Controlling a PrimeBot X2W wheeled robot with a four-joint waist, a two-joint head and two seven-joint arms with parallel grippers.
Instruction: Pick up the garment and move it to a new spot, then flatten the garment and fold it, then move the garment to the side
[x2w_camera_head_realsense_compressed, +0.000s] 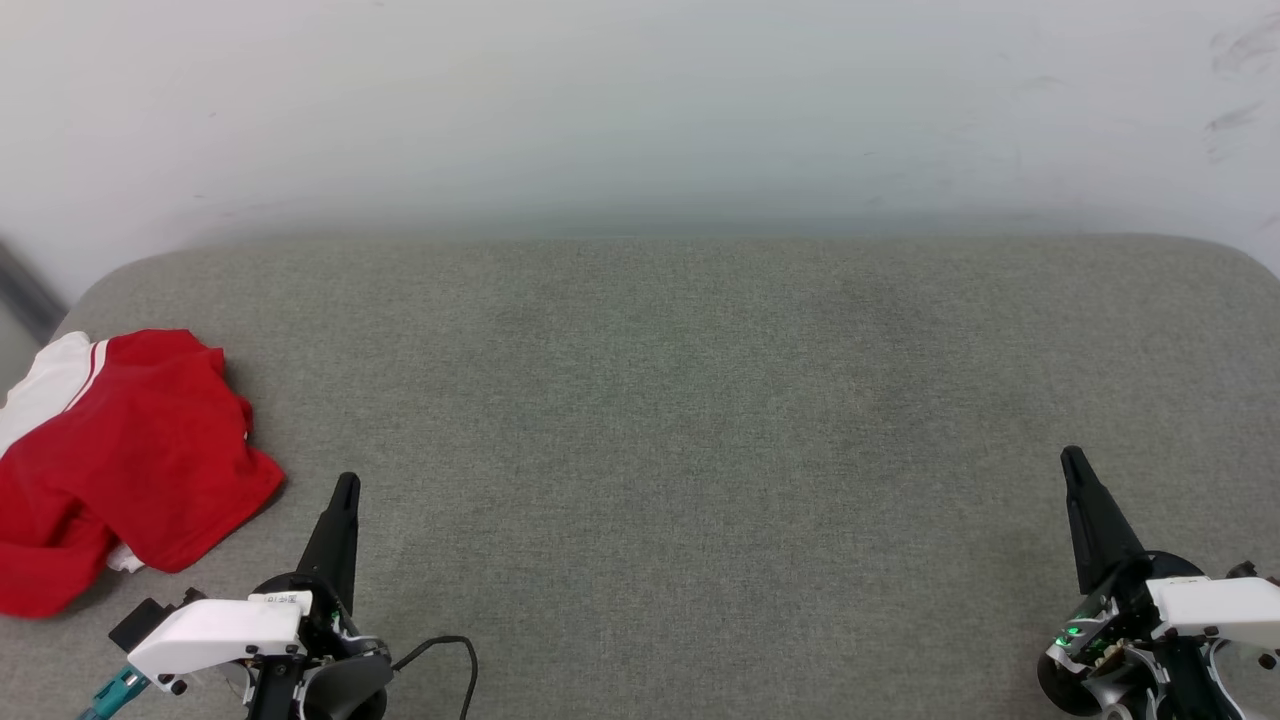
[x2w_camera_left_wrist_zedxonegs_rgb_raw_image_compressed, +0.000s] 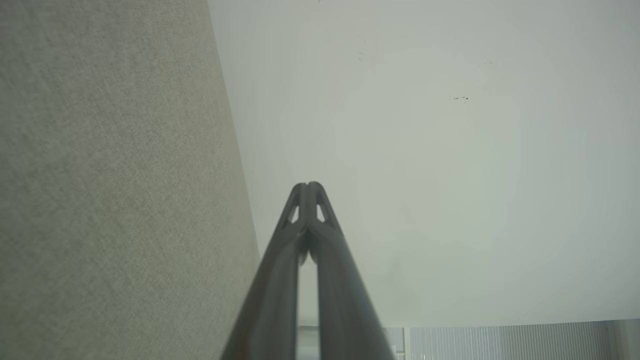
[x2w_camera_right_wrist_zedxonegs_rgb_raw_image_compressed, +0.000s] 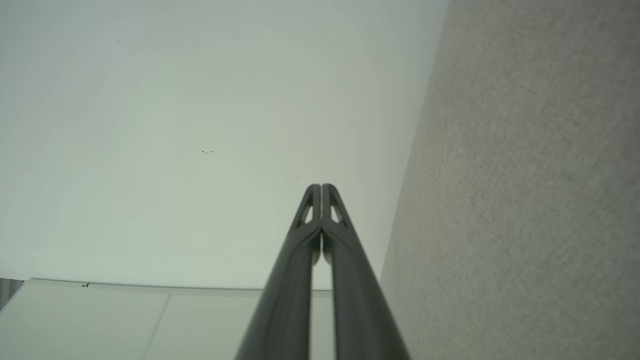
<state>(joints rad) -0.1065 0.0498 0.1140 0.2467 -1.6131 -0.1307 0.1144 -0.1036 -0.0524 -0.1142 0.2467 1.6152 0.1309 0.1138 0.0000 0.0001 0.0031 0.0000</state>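
Grey cushion (x2w_camera_head_realsense_compressed: 700, 450), crumpled red garment (x2w_camera_head_realsense_compressed: 130, 470), white sleeve

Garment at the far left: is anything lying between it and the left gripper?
Nothing visible. The garment lies crumpled at the left edge of the grey fabric surface. The left gripper, shut, sits just right of it with bare fabric between them.

The garment (x2w_camera_head_realsense_compressed: 130, 470) runs off the left edge, crumpled over itself; the left gripper (x2w_camera_head_realsense_compressed: 347, 484) and right gripper (x2w_camera_head_realsense_compressed: 1072, 458) are cropped below.
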